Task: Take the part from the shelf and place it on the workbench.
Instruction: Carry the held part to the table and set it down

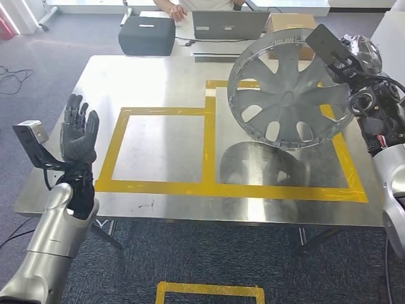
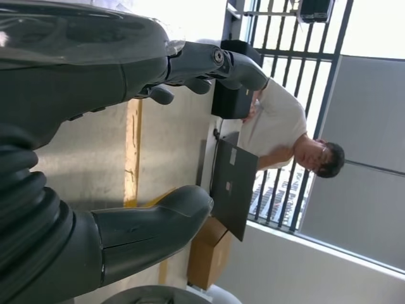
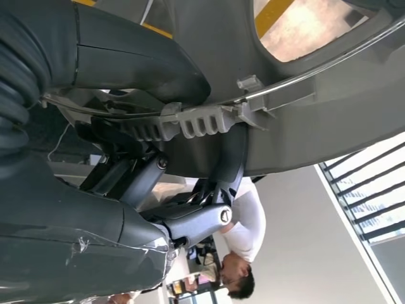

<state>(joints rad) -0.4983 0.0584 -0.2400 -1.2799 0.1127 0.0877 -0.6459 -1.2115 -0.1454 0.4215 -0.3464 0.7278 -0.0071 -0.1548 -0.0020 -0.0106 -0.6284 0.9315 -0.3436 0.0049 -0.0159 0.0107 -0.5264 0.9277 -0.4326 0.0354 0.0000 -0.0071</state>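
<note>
The part is a grey spoked wheel cover (image 1: pixel 288 95), held tilted in the air above the right yellow-taped square of the steel workbench (image 1: pixel 157 209). My right hand (image 1: pixel 355 63) grips its far right rim; in the right wrist view the thumb (image 3: pixel 138 60) lies over the cover's edge (image 3: pixel 296 126) and the fingers (image 3: pixel 191 221) curl under it. A dark shadow of the cover falls on the bench below. My left hand (image 1: pixel 78 133) is raised at the bench's left edge, palm forward, fingers apart, holding nothing; its thumb (image 2: pixel 152 221) and fingers (image 2: pixel 210 63) stand spread.
Yellow tape (image 1: pixel 207 152) marks two squares on the bench. Behind the far edge stand a dark case (image 1: pixel 145 35), a laptop (image 1: pixel 229 25) and a cardboard box (image 1: pixel 291 28), with a seated person (image 2: pixel 286 136) working there. More yellow tape (image 1: pixel 210 292) marks the carpet in front.
</note>
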